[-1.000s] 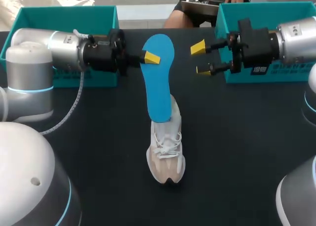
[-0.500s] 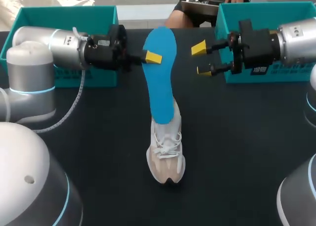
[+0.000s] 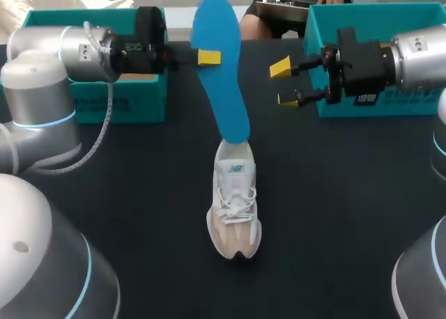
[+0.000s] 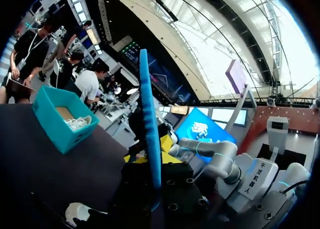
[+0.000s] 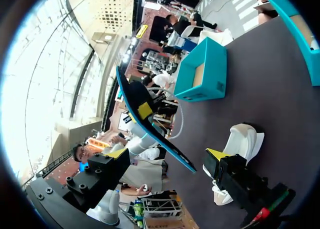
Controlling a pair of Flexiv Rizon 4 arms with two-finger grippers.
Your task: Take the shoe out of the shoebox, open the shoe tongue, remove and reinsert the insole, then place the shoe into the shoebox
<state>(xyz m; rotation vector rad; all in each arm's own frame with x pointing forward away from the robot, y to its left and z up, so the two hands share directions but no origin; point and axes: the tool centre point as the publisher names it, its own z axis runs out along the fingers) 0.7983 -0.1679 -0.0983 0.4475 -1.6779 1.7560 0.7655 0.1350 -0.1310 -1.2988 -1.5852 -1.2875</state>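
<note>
Between the left shoebox [image 3: 132, 103] and the right shoebox [image 3: 327, 12], the shoe [image 3: 235, 207] stands on the dark desk [image 3: 139, 193]. The left hand [image 3: 209, 57] clamps the blue insole [image 3: 219, 82]; the right hand [image 3: 283, 83] gapes.

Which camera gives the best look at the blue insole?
The head view: the insole shows its whole blue face, pinched by the left gripper above the shoe. The left wrist view sees only its thin edge; the right wrist view, slanted and dark.

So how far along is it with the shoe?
Done: the white lace-up trainer stands unboxed on the black table. In hand: the left claw holds up the blue foam insole, its lower end clear of the trainer. Left: reinserting it and boxing the trainer.
</note>
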